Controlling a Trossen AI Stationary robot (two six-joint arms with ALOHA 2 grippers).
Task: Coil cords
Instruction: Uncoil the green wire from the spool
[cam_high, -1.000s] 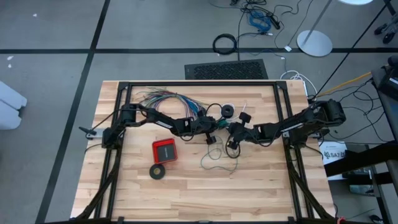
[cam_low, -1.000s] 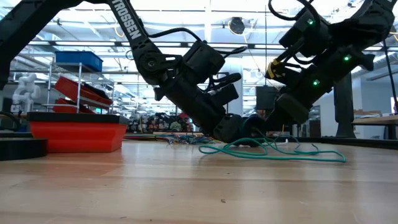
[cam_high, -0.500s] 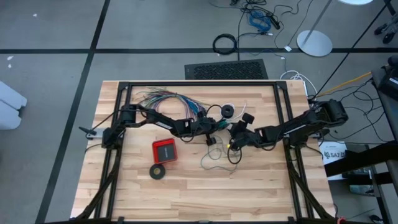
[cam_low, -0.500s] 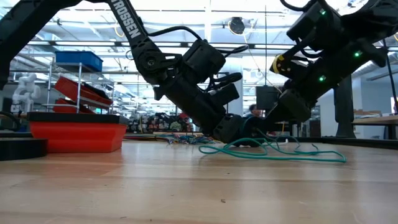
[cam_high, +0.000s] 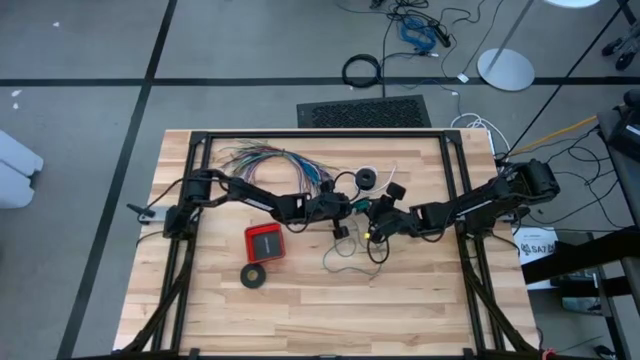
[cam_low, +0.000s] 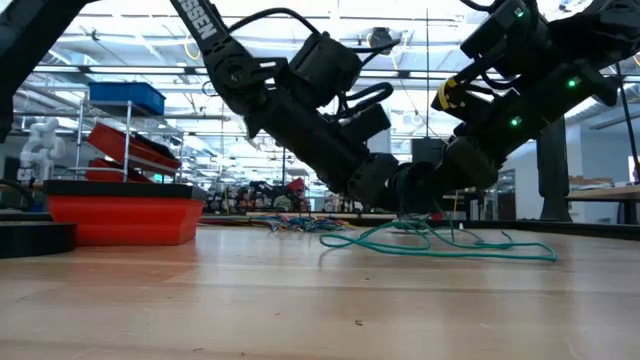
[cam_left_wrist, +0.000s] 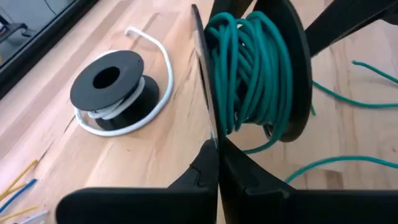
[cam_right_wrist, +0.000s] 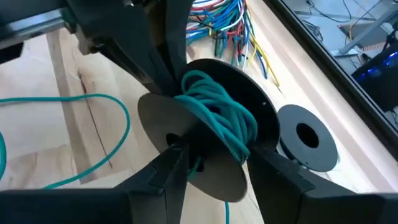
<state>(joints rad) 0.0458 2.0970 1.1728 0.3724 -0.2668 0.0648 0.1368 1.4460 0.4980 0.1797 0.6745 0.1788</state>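
A black spool (cam_left_wrist: 292, 74) wound with teal-green wire (cam_left_wrist: 249, 68) hangs just above the table's middle, with my left gripper (cam_left_wrist: 218, 163) shut on it. My right gripper (cam_right_wrist: 224, 177) is open, one finger on either side of the same spool (cam_right_wrist: 205, 130). The wire's loose end (cam_high: 350, 255) lies in slack loops on the table toward the near edge, shown in the low view as the teal wire (cam_low: 440, 240). The white cord (cam_left_wrist: 158, 93) is partly wound on a second black spool (cam_left_wrist: 109, 84) that lies flat on the table farther back. My left gripper pinches the thin rim of one flange (cam_left_wrist: 202, 106) of the spool between its two shut fingers, the flange edge-on to them. The fingers slant down from the table's left. The spool sits clear of the wood, and slack wire trails from it to the table. My right gripper: whether its fingers (cam_right_wrist: 171, 171) touch the spool's near flange, I cannot tell.
A fan of many-coloured wires (cam_high: 270, 160) lies at the far left. A red box (cam_high: 265, 241) and a black tape ring (cam_high: 254, 276) sit near the left arm. Bare wood spreads toward the near edge.
My left gripper has risen a little, lifting the spool off the table; the loose wire stays where it lay. My right gripper has opened around the spool.
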